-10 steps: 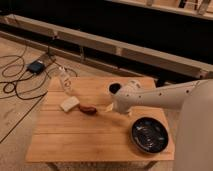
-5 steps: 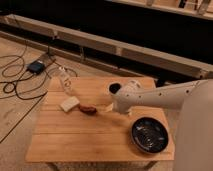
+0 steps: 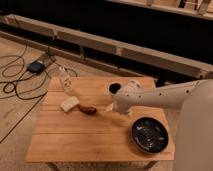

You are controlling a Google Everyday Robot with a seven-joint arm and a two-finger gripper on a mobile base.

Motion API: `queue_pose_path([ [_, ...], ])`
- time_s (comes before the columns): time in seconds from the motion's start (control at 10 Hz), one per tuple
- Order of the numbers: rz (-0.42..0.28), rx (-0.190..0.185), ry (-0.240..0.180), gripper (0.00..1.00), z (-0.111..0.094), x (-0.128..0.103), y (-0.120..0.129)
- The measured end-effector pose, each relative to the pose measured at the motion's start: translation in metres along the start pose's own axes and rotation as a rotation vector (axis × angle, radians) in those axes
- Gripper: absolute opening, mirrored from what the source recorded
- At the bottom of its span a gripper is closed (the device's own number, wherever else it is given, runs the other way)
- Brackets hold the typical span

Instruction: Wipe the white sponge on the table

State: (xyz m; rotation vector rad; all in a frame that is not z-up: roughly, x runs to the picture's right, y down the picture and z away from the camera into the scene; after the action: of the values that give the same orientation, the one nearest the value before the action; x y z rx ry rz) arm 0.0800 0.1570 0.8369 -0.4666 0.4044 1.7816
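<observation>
Starting at the left, we see cables (image 3: pixel 15 86) looping over the floor beside a small dark box (image 3: pixel 36 66), well clear of the work. Next comes the table (image 3: pixel 80 142), and near its back left corner a clear bottle (image 3: pixel 65 81) stands upright, out of the likely wiping path. Just in front of the bottle the sponge (image 3: pixel 69 104) lies flat on the planks, left of the table's middle, with nothing on it and nothing holding it. Just beside its right end lies a dark brown oval (image 3: pixel 88 108); we cannot tell whether the two touch. That oval sits between the sponge and the gripper (image 3: pixel 109 106), which hangs low over the table's middle, pointing almost straight down and near the oval. We read its jaws as standing apart with nothing between them, which suits an approach before a grasp. The oval's place matters, we judge: a straight reach from the right could nudge it before the fingers reach the sponge, so coming down from above looks safer. Further right a black bowl (image 3: pixel 133 134) rests near the front right corner, apart from the gripper. The white arm (image 3: pixel 160 97) reaches in from the right edge, passing over the table behind the bowl. Against the earlier frames we find no change: the arm holds the same pose, the jaws remain spread, and sponge, oval, bottle and bowl lie where they did, so the wiping has not begun.
</observation>
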Motion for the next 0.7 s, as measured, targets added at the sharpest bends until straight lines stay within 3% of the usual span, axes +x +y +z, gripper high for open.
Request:
queue_pose_path([
  [0.7,-0.026,0.007,-0.002,0.8,-0.0001,-0.002,0.006],
])
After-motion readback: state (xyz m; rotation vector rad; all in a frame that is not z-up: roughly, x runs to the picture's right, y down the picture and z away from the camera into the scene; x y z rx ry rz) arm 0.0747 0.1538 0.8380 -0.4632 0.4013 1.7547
